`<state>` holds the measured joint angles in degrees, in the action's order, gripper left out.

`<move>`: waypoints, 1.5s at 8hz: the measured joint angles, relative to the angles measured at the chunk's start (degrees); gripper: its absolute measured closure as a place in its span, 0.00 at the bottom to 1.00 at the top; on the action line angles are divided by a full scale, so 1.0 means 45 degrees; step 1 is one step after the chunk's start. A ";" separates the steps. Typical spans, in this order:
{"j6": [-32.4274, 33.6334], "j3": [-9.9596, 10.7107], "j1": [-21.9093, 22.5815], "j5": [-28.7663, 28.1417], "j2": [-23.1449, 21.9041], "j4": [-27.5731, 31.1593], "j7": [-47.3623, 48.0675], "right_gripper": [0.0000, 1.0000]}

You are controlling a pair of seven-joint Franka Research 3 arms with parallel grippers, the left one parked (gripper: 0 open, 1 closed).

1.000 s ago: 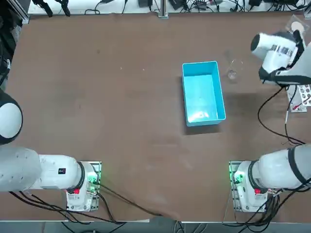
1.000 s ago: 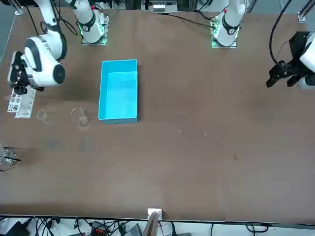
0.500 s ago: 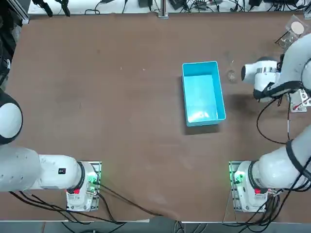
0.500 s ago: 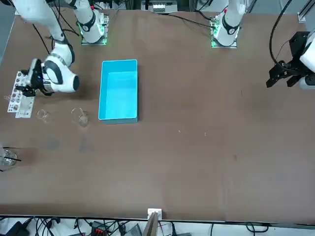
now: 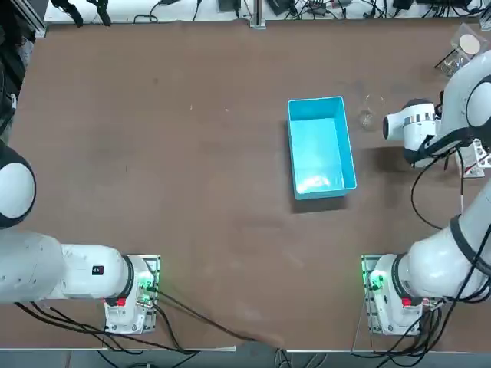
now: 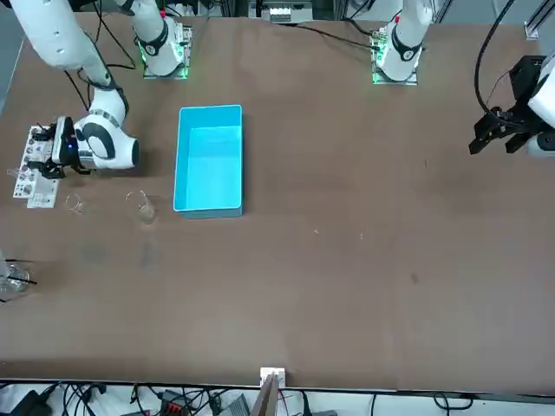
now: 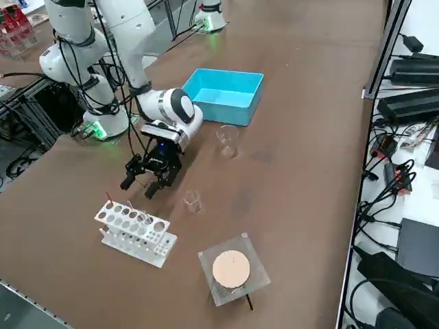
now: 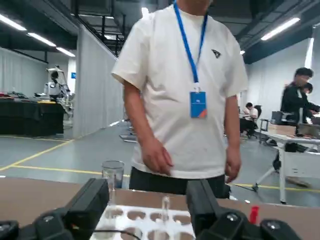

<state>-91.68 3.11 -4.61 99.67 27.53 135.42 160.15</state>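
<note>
From where I stand, the right gripper point(image 7: 141, 185) hangs low over the table near the robot's right edge. Its two fingers are spread with nothing between them, pointing at the white test-tube rack point(image 7: 134, 229) just beside it. Next along are a small glass beaker point(image 7: 192, 201), a taller beaker point(image 7: 228, 140) and a blue bin point(image 7: 232, 88). A person point(image 8: 185, 100) in a white shirt stands beyond the rack.

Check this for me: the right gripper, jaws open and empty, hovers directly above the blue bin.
Not right. The right gripper, jaws open and empty, hovers by the white tube rack, not above the blue bin, which sits well apart from it. The right side view shows this.
</note>
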 joint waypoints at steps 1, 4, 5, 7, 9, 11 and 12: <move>-0.0065 0.0001 -0.0183 0.0325 0.0114 -0.0045 0.0000 0.07; -0.0294 -0.0006 -0.0336 0.0402 0.0378 -0.0107 0.0003 0.11; -0.0367 -0.0006 -0.0450 0.0402 0.0409 -0.0107 0.0011 0.14; -0.0562 -0.0006 -0.0689 0.0404 0.0414 -0.0137 0.0046 0.23; -0.0605 -0.0006 -0.0799 0.0406 0.0414 -0.0144 0.0128 0.30; -0.0710 -0.0006 -0.0820 0.0406 0.0414 -0.0145 0.0165 0.46; -0.0865 -0.0006 -0.0829 0.0406 0.0415 -0.0149 0.0170 0.53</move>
<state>-95.57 3.08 -8.34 101.50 29.39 134.75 160.91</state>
